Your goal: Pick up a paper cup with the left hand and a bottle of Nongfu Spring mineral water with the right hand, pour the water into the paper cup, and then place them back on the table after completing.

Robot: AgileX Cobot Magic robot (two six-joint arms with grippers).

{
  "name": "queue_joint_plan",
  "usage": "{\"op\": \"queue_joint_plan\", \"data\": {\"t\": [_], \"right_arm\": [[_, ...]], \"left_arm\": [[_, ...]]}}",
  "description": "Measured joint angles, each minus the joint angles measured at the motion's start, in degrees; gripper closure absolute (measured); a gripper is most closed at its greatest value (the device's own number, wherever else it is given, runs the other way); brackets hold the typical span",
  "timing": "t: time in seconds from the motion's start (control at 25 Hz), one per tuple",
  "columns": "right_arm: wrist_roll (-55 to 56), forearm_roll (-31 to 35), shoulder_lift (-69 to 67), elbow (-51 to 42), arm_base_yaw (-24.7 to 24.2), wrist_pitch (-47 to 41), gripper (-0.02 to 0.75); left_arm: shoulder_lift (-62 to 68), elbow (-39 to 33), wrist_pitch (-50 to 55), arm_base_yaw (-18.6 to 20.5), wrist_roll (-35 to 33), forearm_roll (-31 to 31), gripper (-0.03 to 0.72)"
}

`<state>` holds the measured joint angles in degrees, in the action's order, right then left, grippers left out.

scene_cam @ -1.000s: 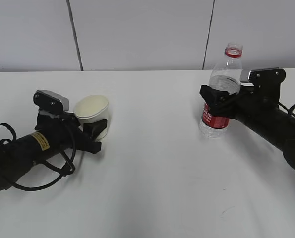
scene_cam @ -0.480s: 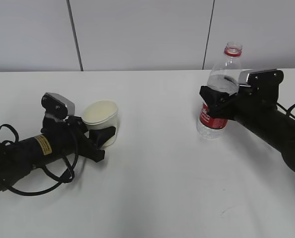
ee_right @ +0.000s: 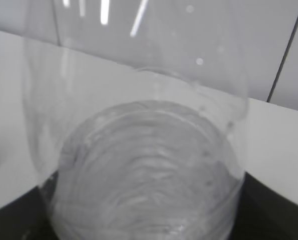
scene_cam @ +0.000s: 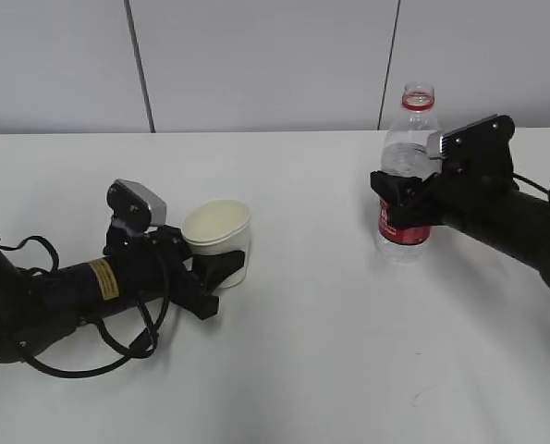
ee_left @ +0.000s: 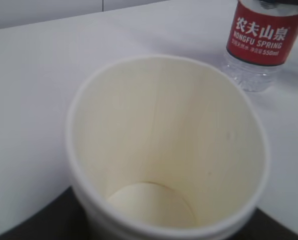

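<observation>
Cream paper cup [scene_cam: 218,239], red-labelled clear bottle [scene_cam: 405,176], white table [scene_cam: 311,351]

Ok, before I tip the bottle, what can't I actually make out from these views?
- Left gripper pads: hidden behind the paper cup, exterior view; cut off at the bottom edge, left wrist view.
- Right gripper pads: the bottle fills the right wrist view.
- Whether the bottle's base clears the table: cannot tell from any view.

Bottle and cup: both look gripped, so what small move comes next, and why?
Probably bring the bottle in the right gripper toward the paper cup held by the left gripper. The bottle is uncapped and upright, the cup is empty, and a wide stretch of table separates them, too far to pour.
</observation>
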<state>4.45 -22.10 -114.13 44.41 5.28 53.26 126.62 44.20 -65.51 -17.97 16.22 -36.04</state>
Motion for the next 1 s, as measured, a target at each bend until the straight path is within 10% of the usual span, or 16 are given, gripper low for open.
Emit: {"op": "queue_joint_plan", "data": {"t": [1.0], "right_arm": [[-3.92, -24.33, 6.62, 11.88, 2.91, -26.17, 0.248]], "left_arm": [[-0.05, 7.25, 0.03, -4.27, 7.35, -6.83, 0.324]]}}
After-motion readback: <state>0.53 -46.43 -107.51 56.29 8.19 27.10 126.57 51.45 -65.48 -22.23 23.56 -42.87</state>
